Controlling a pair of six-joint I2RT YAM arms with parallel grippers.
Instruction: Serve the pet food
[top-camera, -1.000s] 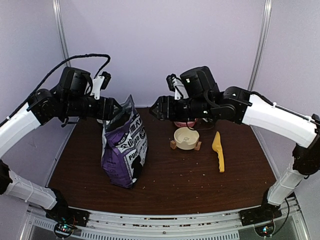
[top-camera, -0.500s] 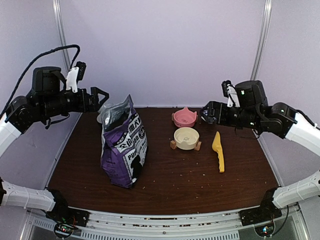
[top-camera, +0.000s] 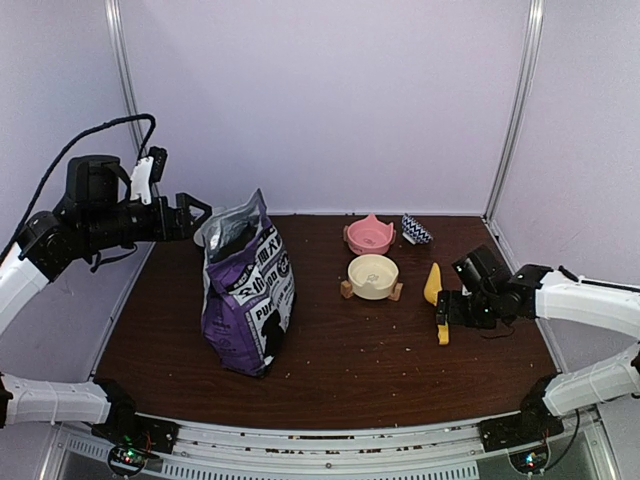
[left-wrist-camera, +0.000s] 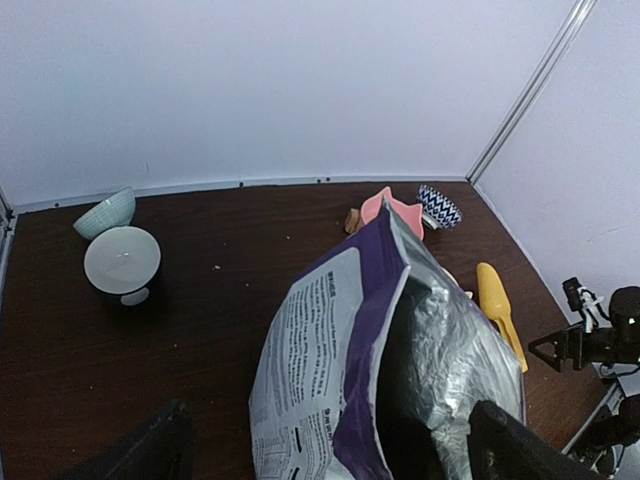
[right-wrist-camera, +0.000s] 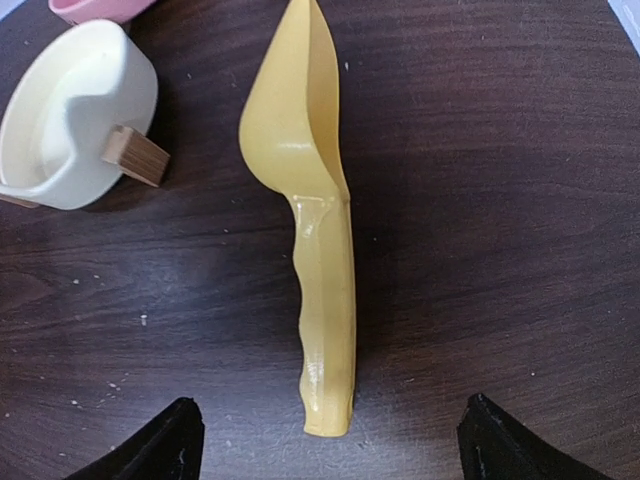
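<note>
The purple pet food bag (top-camera: 248, 295) stands upright on the left half of the brown table, its top open and its silver lining showing (left-wrist-camera: 450, 340). The kibble inside is hidden in the dark mouth. My left gripper (top-camera: 195, 212) hangs open in the air, up and to the left of the bag's top, touching nothing (left-wrist-camera: 335, 460). A yellow scoop (top-camera: 433, 283) lies flat at the right. My right gripper (top-camera: 447, 312) is low over the scoop's handle end (right-wrist-camera: 328, 420), jaws wide open on either side of it and apart from it.
A cream bowl (top-camera: 372, 275) on small wooden feet sits left of the scoop (right-wrist-camera: 70, 110), with a pink bowl (top-camera: 368, 236) behind it and a patterned bowl (top-camera: 416, 230) at the back right. A white bowl (left-wrist-camera: 122, 260) and a pale green bowl (left-wrist-camera: 105, 212) stand back left. Crumbs dot the table.
Both grippers opened wider. The left arm drew back to the left. The right arm swung right and dropped down to the scoop's handle.
</note>
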